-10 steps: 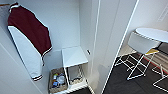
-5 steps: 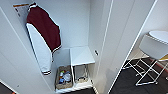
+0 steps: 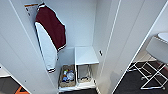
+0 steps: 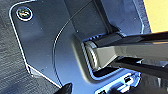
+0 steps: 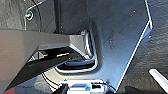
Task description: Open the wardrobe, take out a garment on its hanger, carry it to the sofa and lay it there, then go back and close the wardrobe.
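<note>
The tall white wardrobe (image 3: 82, 27) stood open, both doors swung wide to bare its inside. A maroon jacket with white sleeves (image 3: 50, 37) hung there; the white T-shirt possibly hid behind it. Both pincers were spread.

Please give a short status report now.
End effectors: both open. Wardrobe open, maroon jacket hanging inside, basket at the bottom. Nothing blocking the opening.

The white wardrobe (image 3: 82, 22) stands open, both doors swung wide, showing its white inside.
</note>
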Controlling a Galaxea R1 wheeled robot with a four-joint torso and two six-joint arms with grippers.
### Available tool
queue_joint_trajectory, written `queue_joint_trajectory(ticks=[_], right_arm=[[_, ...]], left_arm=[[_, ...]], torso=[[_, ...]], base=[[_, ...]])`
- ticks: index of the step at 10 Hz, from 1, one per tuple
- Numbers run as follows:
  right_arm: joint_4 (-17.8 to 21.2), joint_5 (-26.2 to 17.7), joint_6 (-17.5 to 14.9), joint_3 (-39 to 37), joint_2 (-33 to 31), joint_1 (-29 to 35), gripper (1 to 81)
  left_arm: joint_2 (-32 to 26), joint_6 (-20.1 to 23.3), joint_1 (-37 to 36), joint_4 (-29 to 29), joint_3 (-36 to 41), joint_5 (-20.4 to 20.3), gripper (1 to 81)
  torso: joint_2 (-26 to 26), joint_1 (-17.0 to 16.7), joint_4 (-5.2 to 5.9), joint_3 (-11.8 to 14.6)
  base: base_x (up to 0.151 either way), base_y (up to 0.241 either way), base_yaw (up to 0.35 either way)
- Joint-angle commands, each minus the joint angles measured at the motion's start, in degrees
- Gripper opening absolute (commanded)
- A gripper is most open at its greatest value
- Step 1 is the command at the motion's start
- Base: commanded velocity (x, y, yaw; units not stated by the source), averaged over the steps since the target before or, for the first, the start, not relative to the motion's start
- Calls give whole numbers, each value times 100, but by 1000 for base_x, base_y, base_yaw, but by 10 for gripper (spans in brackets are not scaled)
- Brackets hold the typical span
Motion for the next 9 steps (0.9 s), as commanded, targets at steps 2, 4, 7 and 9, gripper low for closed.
queue_joint_trajectory(ticks=[2,4,7,9], right_arm=[[-21,-354,-8,1,35,36,811],[-29,-354,-8,27,35,45,811],[-21,-354,-8,27,35,45,811],[-38,-354,-17,19,35,45,811]], left_arm=[[22,23,-70,36,-14,219,811],[22,14,-70,19,-14,219,811],[22,-4,-70,-34,-14,219,811],[22,-21,-70,-43,-14,219,811]], torso=[[0,0,0,0],[0,0,0,0],[0,0,0,0],[0,0,0,578]], base=[[0,0,0],[0,0,0],[0,0,0],[0,0,0]])
